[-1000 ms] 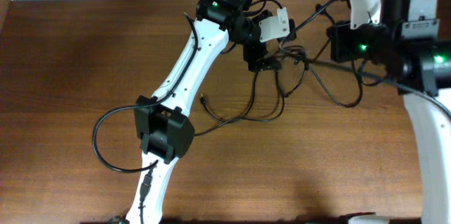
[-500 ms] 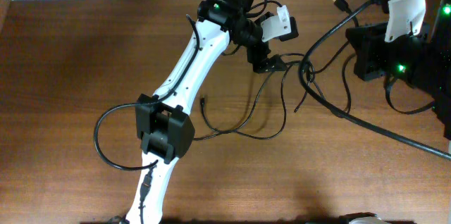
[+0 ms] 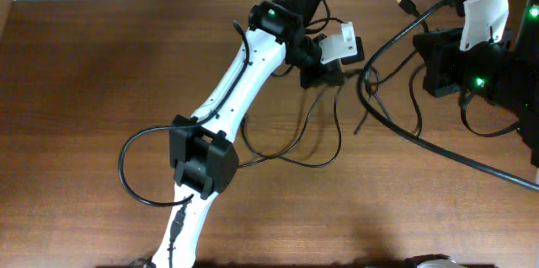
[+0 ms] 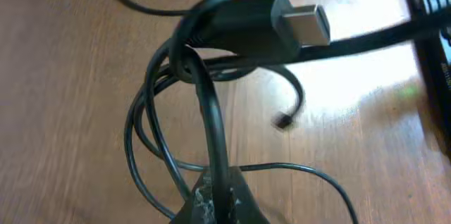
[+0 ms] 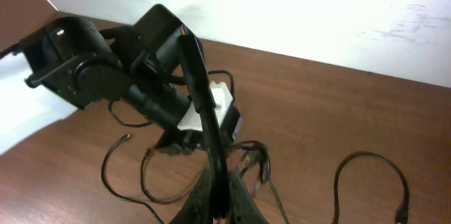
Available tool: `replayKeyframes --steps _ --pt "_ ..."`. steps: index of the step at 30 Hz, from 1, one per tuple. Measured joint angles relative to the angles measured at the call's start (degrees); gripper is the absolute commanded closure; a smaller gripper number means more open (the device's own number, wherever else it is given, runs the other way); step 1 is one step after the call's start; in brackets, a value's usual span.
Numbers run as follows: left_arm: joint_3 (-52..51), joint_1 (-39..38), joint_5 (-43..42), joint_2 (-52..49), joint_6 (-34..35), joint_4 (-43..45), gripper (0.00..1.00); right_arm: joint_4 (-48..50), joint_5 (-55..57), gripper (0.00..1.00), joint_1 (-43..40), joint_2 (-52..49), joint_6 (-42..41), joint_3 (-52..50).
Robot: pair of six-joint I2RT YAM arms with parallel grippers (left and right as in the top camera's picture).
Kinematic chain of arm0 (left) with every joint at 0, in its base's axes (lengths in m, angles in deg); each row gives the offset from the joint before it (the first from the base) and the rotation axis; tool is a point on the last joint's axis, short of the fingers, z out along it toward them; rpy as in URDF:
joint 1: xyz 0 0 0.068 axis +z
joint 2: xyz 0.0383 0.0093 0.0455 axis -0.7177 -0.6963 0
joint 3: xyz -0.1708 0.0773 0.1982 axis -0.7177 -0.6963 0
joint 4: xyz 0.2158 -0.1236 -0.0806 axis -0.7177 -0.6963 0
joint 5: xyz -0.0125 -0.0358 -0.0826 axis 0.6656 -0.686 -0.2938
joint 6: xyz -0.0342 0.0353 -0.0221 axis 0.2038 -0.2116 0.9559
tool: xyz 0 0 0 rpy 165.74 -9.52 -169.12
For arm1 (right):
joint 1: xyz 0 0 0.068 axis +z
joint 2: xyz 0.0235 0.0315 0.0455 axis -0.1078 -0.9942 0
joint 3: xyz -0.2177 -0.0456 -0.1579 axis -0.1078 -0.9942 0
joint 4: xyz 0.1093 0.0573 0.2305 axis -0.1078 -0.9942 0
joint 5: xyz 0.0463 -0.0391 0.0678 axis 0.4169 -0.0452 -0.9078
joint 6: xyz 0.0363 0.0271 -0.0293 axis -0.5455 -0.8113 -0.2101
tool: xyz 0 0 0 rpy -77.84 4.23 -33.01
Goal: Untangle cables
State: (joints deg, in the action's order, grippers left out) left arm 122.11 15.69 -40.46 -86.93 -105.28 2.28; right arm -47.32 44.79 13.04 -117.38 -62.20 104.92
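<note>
the cables (image 3: 367,91) lay tangled near the far edge of the worktop (image 3: 84,91), right of its middle, with thin loops trailing toward the centre. the left tool (image 4: 217,199) was pinched shut on one of them; it rose from the fingers to a plug (image 4: 278,25) with a bare metal tip, other strands looped round it. the right tool (image 5: 215,201), toward the far right corner, was likewise clamped on a cable running straight up from its fingers.
</note>
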Motion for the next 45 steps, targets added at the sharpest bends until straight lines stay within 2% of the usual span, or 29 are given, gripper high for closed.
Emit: replayKeyframes --steps 3,6,9,10,11,12,13,14,15,17,21,24,25,26,29,30,31,34,35,37,38,41,45 --pt "0.0 -1.97 0.22 0.0 0.0 0.68 1.0 0.0 0.0 0.96 0.0 0.0 0.02 0.0" --pt "0.87 -0.61 1.68 0.0 1.27 0.68 1.0 -0.09 0.04 0.96 0.02 0.0 0.46 0.0" --pt "5.42 7.13 6.36 2.05 6.82 0.35 1.0 -0.2 3.28 0.96 -0.74 0.0 1.57 0.0" --pt "6.12 14.05 8.55 5.66 9.88 -1.38 1.0 -0.15 4.24 0.96 -2.05 0.0 1.73 0.0" --pt "6.86 20.94 9.57 8.83 12.33 -4.28 1.0 0.55 4.11 0.96 -6.32 -0.09 1.49 0.0" --pt "7.34 29.07 10.43 11.74 14.4 -7.48 1.0 1.64 2.8 0.96 -14.34 -0.59 1.03 0.04" --pt "7.78 33.59 10.64 12.92 15.41 -9.01 1.0 2.23 -0.96 0.96 -21.86 -1.55 0.96 0.07" --pt "7.82 36.61 10.6 13.35 16.2 -11.08 1.0 2.38 -6.95 0.96 -33.59 -4.2 0.13 0.13" --pt "7.8 41.0 10.86 13.44 17.03 -12.76 1.0 2.38 -11.39 0.96 -39.34 -6.51 -0.2 0.15" --pt "7.8 44.35 11.34 13.55 17.92 -13.33 1.0 3.54 -14.29 0.96 -50.03 -12.13 -1.55 0.26" --pt "7.8 46.31 14.36 17.51 18.1 -13.75 1.0 3.52 -13.86 0.96 -54.88 -24.61 -4.94 0.35" --pt "7.8 46.27 18.4 20.65 18.36 -14.38 1.0 5.16 -6.27 0.96 -53.7 -28.61 -7.41 0.31" --pt "7.8 46.47 18.88 20.65 18.93 -14.67 1.0 4.52 -6.8 0.96 -55.78 -30.23 -9.9 0.44" --pt "7.8 46.93 18.78 20.63 19.15 -15.34 1.0 4.33 -10.23 0.96 -58.64 -31.82 -11.45 0.42" --pt "7.8 52.85 19.1 20.85 20.44 -15.56 1.0 6.49 -17.81 0.96 -82.62 -35.19 -15.67 0.35" --pt "7.8 53.92 19.45 21.07 20.65 -15.45 1.0 6.08 -18.47 0.96 -87.78 -35.19 -16.04 0.35" --pt "7.8 53.75 19.47 21.22 20.7 -15.43 1.0 5.99 -19.78 0.96 -88.87 -35.19 -16.35 0.35" --pt "7.8 50.75 19.23 21.4 20.9 -15.43 1.0 4.13 -21.77 0.96 -71.36 -35.19 -13.42 0.39" --pt "7.8 49.33 19.23 21.4 20.9 -15.47 1.0 3.69 -17.42 0.96 -57.66 -35.26 -10.58 0.42" --pt "7.8 44.59 18.78 21.53 20.87 -15.3 1.0 3.74 -10.4 0.96 -38.34 -35.3 -6.99 0.42" --pt "7.8 43.95 18.78 21.59 20.9 -15.26 1.0 3.52 -5.86 0.96 -33.83 -35.32 -5.57 0.42" --pt "7.8 43.63 18.75 21.62 20.87 -15.78 1.0 2.27 3.58 0.96 -28.76 -35.3 -2.16 0.42" --pt "7.8 43.34 18.75 21.62 20.87 -16.55 1.0 2.38 5.9 0.96 -27.65 -35.3 -0.37 0.42"
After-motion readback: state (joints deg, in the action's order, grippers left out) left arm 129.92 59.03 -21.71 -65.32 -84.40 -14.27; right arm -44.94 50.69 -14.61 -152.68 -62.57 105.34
